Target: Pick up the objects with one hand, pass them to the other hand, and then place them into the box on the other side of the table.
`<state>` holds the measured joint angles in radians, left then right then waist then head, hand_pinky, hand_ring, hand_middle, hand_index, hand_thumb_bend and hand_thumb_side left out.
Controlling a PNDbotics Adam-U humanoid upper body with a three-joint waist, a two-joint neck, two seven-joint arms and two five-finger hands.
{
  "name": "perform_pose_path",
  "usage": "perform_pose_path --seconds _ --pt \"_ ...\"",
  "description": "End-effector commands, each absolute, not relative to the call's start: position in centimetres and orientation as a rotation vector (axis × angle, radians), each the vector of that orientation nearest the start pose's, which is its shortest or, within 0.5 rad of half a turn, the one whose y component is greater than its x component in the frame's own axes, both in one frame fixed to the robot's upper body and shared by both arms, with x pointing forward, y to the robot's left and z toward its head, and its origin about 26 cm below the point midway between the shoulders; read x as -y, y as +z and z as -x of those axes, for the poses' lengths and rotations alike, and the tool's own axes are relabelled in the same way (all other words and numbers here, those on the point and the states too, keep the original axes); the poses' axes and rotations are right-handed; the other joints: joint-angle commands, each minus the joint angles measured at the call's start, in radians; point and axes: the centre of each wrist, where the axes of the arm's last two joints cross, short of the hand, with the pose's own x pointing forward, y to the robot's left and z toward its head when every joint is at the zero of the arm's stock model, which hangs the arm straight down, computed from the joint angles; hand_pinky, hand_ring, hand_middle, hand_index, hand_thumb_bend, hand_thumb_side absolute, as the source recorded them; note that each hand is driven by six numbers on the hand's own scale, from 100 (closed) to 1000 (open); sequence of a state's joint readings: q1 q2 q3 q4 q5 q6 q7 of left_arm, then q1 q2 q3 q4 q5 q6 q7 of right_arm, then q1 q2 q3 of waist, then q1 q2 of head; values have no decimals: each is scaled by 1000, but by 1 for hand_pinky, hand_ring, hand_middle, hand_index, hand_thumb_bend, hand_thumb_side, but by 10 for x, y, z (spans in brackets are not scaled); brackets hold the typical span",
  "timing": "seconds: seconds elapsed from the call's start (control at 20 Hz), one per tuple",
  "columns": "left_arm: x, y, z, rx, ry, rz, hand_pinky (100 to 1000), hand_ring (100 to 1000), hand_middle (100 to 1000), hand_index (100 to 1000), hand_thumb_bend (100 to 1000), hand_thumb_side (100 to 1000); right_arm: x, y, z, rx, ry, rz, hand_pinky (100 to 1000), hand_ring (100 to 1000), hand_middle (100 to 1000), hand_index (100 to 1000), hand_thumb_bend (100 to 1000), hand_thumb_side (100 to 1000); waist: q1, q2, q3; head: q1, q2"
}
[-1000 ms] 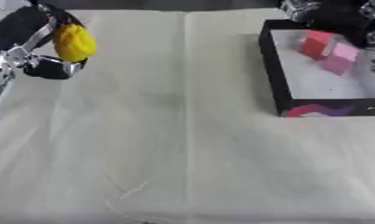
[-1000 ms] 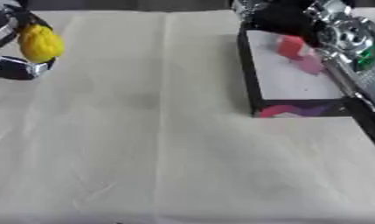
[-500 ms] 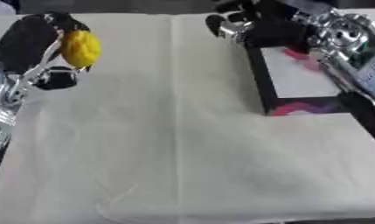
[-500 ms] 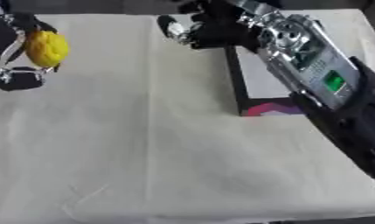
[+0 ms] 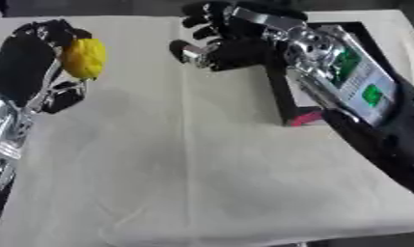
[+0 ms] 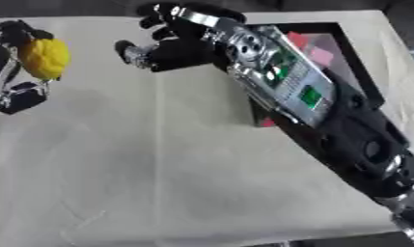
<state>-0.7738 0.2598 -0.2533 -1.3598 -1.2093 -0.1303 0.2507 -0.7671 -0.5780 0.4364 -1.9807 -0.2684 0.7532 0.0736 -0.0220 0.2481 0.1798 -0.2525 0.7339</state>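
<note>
A yellow, bumpy round object (image 5: 84, 58) is held above the table's left side, with my left hand (image 5: 37, 62) curled round it. My right hand (image 5: 223, 41) reaches in from the right over the table's far middle, palm turned toward the yellow object, fingers spread and relaxed, holding nothing. A gap of bare cloth separates the two hands. The black box (image 6: 362, 82) lies at the right behind my right arm; pink pieces (image 6: 315, 50) show inside it on its white floor.
A cream cloth (image 5: 193, 164) with a centre fold covers the table. My right forearm (image 6: 286, 87), silver with green lights, crosses over the box's left wall. The table's far edge meets a dark background.
My right hand has swung leftward from over the box toward the middle of the table. The left hand keeps the yellow object. The camera has tilted, shifting the whole picture.
</note>
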Motion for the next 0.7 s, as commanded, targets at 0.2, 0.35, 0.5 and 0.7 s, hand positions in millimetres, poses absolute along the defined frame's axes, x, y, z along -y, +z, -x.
perform_pose_path --seconds 0.2,0.35,0.5,0.7 --pt "-156 196 -417 -2586 1329 1633 675 603 577 747 230 100 137 300 -292 1654 1020 -12 984 977 959 1000 224 406 -1 -30 6 -12 4" --pt "-149 195 -416 -2569 1298 1628 673 604 578 747 220 100 128 301 -289 1637 1053 -39 983 978 961 1000 225 417 -4 -31 10 -16 5" --pt "-143 194 -414 -2558 1274 1625 673 605 579 747 212 100 120 301 -286 1610 1072 -54 983 980 962 1000 220 433 -7 -33 12 -20 7" --pt "-136 192 -413 -2563 1244 1614 672 602 577 746 200 100 113 302 -284 1596 1083 -69 985 981 963 1000 220 438 -9 -33 19 -27 7"
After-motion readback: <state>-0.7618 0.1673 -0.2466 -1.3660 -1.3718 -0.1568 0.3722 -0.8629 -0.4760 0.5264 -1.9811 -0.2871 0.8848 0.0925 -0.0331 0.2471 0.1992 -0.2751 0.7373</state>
